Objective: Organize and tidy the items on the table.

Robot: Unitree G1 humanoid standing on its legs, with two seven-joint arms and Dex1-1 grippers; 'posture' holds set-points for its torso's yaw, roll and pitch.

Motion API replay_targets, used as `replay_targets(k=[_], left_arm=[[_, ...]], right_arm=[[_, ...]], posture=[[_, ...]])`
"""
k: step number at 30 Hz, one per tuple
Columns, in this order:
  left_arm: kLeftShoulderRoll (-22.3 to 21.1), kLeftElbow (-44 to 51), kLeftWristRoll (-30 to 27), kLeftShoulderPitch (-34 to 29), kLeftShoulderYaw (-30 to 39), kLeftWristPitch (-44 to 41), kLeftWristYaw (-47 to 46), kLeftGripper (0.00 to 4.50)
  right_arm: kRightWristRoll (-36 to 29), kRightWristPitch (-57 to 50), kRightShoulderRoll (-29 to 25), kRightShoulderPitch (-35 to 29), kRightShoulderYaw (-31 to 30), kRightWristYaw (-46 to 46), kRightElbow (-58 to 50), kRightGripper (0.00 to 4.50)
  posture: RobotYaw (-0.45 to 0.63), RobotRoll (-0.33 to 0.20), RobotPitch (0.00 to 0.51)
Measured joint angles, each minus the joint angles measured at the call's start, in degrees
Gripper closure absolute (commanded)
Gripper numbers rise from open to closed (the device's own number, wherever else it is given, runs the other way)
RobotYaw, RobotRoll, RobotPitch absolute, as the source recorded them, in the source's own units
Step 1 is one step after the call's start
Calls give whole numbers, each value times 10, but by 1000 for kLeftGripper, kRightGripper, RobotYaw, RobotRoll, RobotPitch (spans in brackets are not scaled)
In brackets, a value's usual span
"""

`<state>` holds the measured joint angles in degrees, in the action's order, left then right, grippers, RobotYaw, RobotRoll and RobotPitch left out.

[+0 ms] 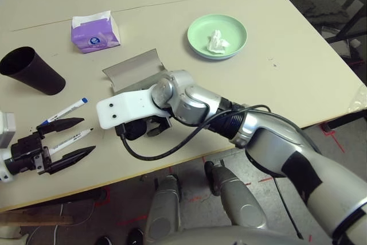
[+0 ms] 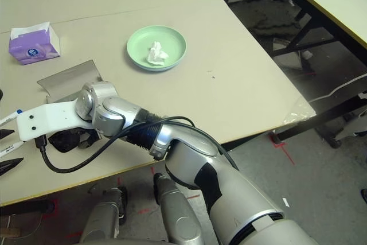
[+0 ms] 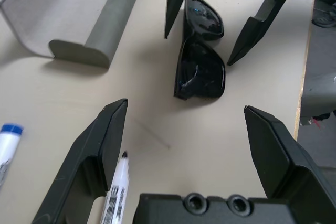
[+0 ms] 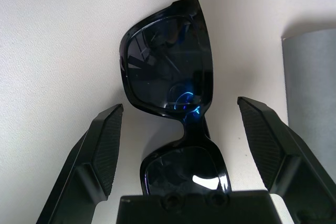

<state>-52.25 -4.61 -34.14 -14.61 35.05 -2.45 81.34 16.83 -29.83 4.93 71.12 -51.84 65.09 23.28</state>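
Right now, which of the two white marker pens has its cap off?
The white marker pen nearer the table's front edge shows a bare black tip; the other wears a blue cap.

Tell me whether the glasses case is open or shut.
Open. The grey glasses case lies on the table with its lid spread back, its inside bare, and the black sunglasses lie outside it, beside it.

Left gripper [image 1: 80, 137] spread wide and near level; right gripper [image 4: 178, 145] spread wide, angled down.
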Motion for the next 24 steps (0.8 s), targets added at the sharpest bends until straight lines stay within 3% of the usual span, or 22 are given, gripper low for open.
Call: replay_targets(k=[6,9,12,20,24], left_arm=[[4,4,0,-4,0,-3,-4,0],[6,4,0,-9,0,-3,-4,0],[6,4,0,-12,0,-3,-4,0],[16,23,-2,-15,0,-5,-17,0],[20,44,-6,-14,0,-11,-31,0]], right_arm=[[6,1,0,0,7,4,1,69],[13,3,0,0,9,6,1,343],[16,4,0,0,10,10,1,1232],[18,4,-2,1,21,22,-2,4151],[21,4,-3,4,27,30,-7,4256]], posture=[[-70,0,248],[-70,0,248],[-66,0,244],[-52,0,234],[-47,0,232]])
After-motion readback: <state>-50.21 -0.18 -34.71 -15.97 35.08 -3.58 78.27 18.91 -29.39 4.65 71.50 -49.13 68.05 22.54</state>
